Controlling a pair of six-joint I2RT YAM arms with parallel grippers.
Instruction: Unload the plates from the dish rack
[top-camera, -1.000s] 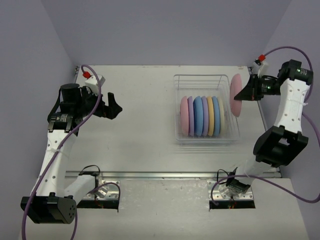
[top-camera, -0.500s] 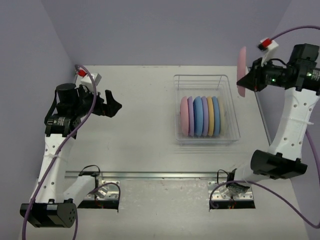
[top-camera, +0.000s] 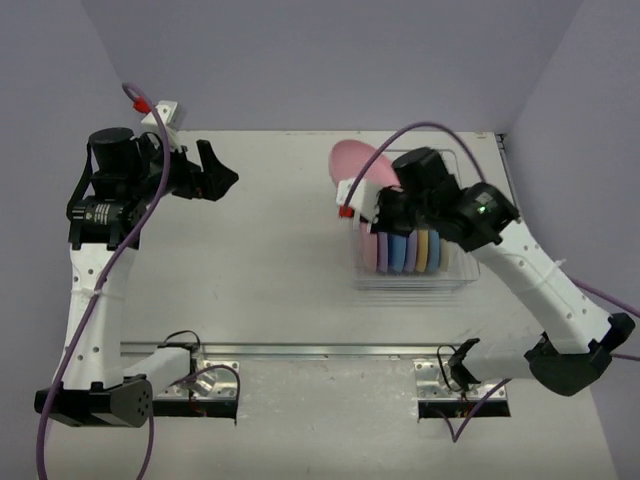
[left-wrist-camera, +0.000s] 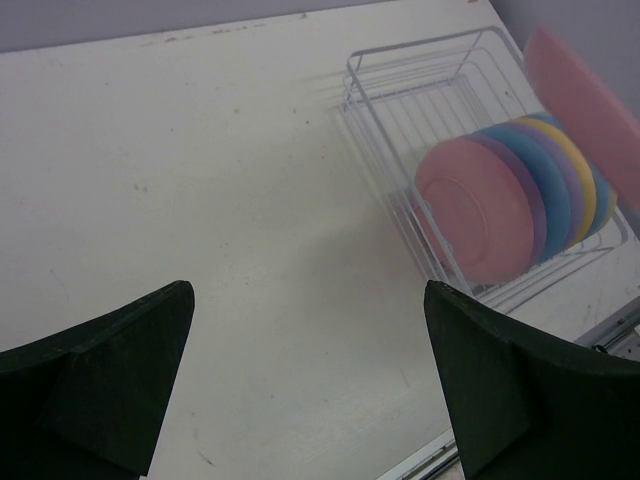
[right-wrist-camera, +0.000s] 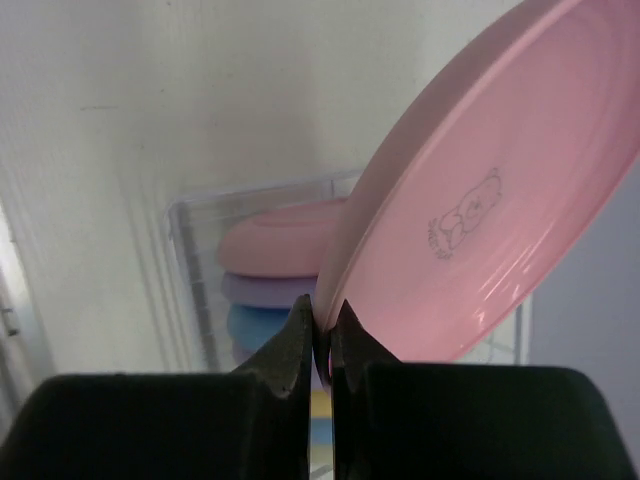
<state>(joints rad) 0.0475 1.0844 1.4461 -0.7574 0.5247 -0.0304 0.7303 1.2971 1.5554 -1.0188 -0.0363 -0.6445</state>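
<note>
The pale surface (top-camera: 280, 250) carries the wire dish rack (top-camera: 410, 283) on its right half, nearer the far edge than the near one. A row of pastel plates (top-camera: 405, 250) stands on edge inside it, pink at the left end, then lilac, blue and yellow. One more pink plate (top-camera: 355, 165) hangs tilted in the air over the rack's far left corner, its rim pinched by the right gripper (right-wrist-camera: 322, 318). The left gripper (top-camera: 218, 180) hovers over the far left part of the surface, spread wide and holding nothing.
</note>
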